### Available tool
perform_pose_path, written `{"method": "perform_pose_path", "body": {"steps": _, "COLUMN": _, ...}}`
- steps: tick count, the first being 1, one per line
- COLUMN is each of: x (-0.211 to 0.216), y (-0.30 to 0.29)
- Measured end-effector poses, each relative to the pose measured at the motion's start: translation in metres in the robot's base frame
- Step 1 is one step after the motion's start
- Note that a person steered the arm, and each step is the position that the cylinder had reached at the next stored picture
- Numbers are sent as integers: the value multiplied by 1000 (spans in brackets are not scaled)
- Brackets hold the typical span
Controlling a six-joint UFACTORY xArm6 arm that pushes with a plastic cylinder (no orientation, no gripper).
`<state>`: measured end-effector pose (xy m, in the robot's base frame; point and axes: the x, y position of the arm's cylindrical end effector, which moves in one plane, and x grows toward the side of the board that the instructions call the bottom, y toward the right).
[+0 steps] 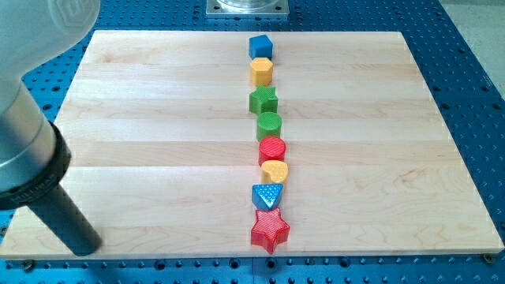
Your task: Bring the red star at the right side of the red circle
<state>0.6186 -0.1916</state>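
The wooden counter (158,118) carries eight blocks in one near-straight column running from the top edge towards the bottom edge, a little right of the middle. From the top: a blue cube (260,46), a yellow hexagon (262,71), a green star (263,100), a green circle (269,125), the red circle (272,151), a yellow heart (274,171), a blue triangle (267,196) and the red star (270,229). Neighbours touch or sit just beside one another.

The red star lies last in the column, close to the counter's bottom edge, with the yellow heart and blue triangle between it and the red circle. The counter to the right of the red circle is bare wood.

There is no hand on this arm, only the dark rod. My tip (83,246) rests near the counter's bottom-left corner, well apart from every block and far to the left of the red star.
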Motion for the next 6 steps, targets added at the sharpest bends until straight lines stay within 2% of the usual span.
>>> {"method": "perform_pose_path", "body": {"steps": 2, "x": -1, "y": 14}}
{"method": "perform_pose_path", "body": {"steps": 3, "x": 0, "y": 44}}
{"method": "perform_pose_path", "body": {"steps": 6, "x": 0, "y": 251}}
